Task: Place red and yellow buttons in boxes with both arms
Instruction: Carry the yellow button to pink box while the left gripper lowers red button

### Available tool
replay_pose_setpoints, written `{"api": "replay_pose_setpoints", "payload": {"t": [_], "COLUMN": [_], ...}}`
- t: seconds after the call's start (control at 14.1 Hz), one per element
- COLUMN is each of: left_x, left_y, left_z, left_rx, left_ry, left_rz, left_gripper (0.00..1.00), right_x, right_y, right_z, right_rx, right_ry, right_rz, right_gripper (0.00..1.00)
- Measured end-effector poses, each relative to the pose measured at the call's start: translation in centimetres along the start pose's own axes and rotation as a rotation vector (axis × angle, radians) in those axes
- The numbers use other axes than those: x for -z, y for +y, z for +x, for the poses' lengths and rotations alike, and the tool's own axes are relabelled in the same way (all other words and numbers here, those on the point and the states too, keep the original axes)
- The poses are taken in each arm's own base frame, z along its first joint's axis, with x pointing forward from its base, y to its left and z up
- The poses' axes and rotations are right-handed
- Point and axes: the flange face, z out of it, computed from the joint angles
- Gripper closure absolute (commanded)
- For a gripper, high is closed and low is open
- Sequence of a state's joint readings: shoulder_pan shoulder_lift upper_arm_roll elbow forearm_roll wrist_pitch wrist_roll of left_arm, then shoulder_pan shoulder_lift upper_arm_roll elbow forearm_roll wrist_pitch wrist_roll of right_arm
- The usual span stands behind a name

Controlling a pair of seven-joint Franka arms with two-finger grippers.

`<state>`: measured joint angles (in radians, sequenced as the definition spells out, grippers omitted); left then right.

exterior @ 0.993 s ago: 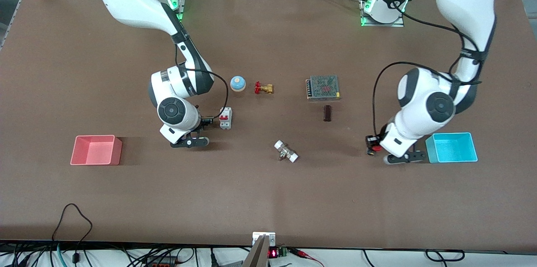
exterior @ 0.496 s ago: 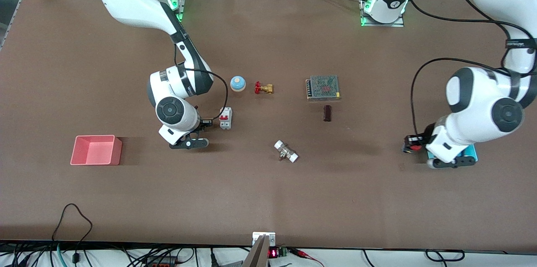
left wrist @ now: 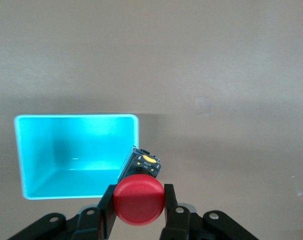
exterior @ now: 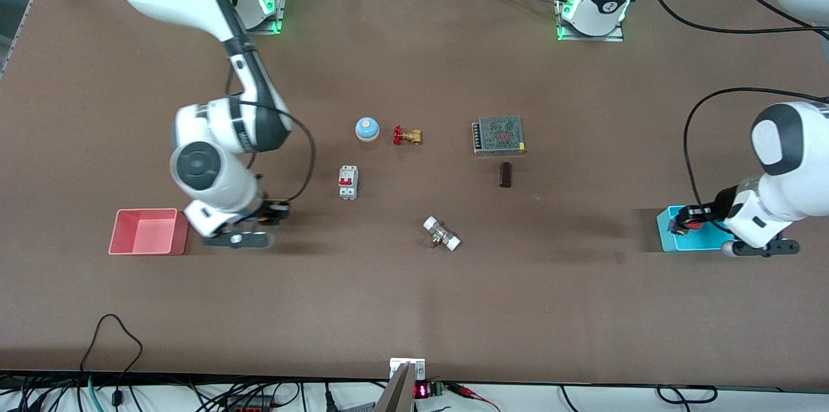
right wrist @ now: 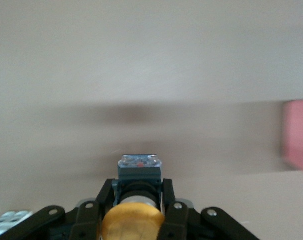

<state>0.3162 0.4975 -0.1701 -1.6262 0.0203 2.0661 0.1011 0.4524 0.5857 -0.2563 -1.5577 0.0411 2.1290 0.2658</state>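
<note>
Nearest the front camera among the loose things on the desk [exterior: 414, 308] lies a small white-ended fitting [exterior: 442, 234].

The left tool [exterior: 681, 225] hangs over the cyan box [exterior: 667, 230] at the left arm's end of the desk, and the arm's wrist covers much of that box in the front view. Its fingers [left wrist: 170, 200] are clamped on the red button [left wrist: 139, 199], cap toward the wrist camera, black body pointing down at the box's rim [left wrist: 76, 117]. Only the cap's edge shows in the front view [exterior: 693, 225].

The right tool [exterior: 277, 209] hangs over bare desk just beside the pink box [exterior: 148, 231] and grips the yellow button [right wrist: 133, 222] between narrow fingers [right wrist: 105, 197]. That button is hidden by the wrist in the front view, and its cap is cut off in the right wrist view. Only a blurred pink edge [right wrist: 297, 135] of the box shows there.

Farther from the camera come a white breaker with red switches [exterior: 348, 182] and a dark cylinder [exterior: 506, 174], then the blue bell [exterior: 366, 129], brass valve [exterior: 407, 135] and a meshed metal unit [exterior: 498, 135].
</note>
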Motion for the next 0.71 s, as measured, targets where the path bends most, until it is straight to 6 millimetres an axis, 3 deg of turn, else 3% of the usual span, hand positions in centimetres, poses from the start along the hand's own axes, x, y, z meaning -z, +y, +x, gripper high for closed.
{"api": "replay_pose_setpoints", "payload": {"t": [0.21,0.43,0.57,0.71], "left_x": [-0.5,-2.8,-4.9,-7.0], "left_y": [-3.2,-4.3,-4.5,-4.8], "left_z": [-0.4,-0.3,-0.1,0.2], "left_rx": [-0.028,-0.037,-0.038,-0.036], "left_ry": [-0.012,-0.029,-0.036,-0.032], "left_rz": [0.032,0.043,0.037,0.031], "left_gripper": [0.71,0.71,0.70,0.68], "right_x": [0.4,-0.8,-2.2,-4.0], "right_y": [8.3,16.6,20.5,22.5], "right_z": [1.5,2.2,2.1,1.9], "right_rx": [0.010,0.024,0.051,0.064], "right_ry": [-0.026,-0.054,-0.080,-0.105], "right_rz": [-0.037,-0.042,-0.043,-0.046], "right_gripper": [0.88,0.93,0.94,0.95]}}
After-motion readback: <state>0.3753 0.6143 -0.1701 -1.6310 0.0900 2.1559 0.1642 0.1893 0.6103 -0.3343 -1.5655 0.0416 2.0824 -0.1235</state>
